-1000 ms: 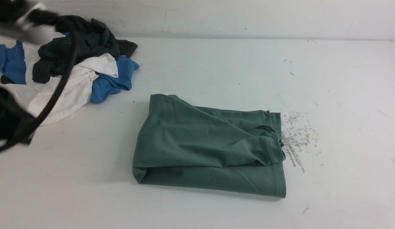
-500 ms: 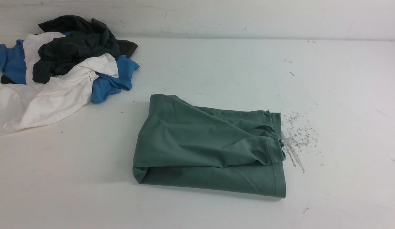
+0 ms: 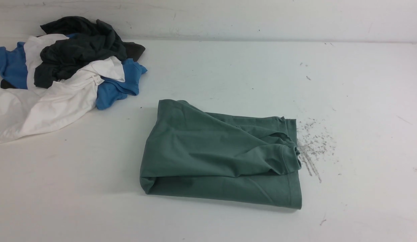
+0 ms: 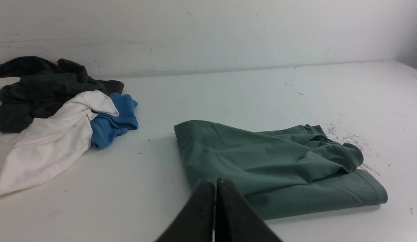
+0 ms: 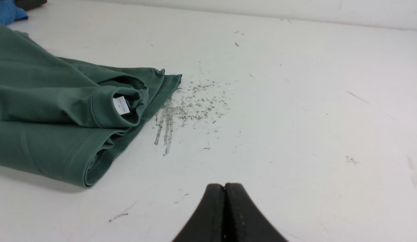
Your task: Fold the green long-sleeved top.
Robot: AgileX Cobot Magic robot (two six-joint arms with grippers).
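On the white table (image 3: pixel 208 74), mid-surface: the green long-sleeved top (image 3: pixel 215 154) lying folded into a compact rectangle.

Its folded edge faces the robot's left; hems, ribbed collar and white tag (image 5: pixel 121 105) face the right, beside a patch of grey scuff marks (image 3: pixel 312 144). A heap of other clothes — dark charcoal garment (image 3: pixel 77 47), white garment (image 3: pixel 50 104), bright blue garment (image 3: pixel 118 85) — sits well apart at the far left. Left gripper (image 4: pixel 215 183) and right gripper (image 5: pixel 225 185) appear only in their wrist views — each with fingers pressed together, holding nothing, clear of the top.
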